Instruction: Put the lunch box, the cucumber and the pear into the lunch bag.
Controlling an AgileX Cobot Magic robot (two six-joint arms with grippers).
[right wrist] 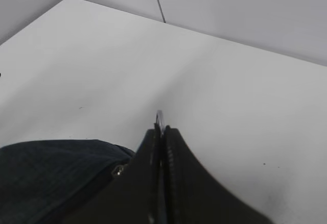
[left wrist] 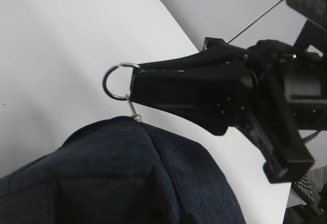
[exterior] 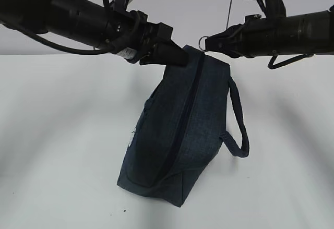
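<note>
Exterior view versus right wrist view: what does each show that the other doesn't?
Only the exterior view shows the left hand gripping the bag at its top corner, the closed zipper, the handle, and the bag's base on the table. Only the right wrist view shows the right hand close up, pinched on the ring. Both show bag, ring, right hand and table.

Bare lab-style robot test setup, plain white table (exterior: 57, 135), blank grey wall panels (right wrist: 245, 15) behind, no household furnishings

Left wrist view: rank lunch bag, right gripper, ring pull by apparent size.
1. lunch bag, cropped by the frame
2. right gripper, looks comparably large, though nearness to the camera makes that unsure
3. ring pull, clearly smallest
</note>
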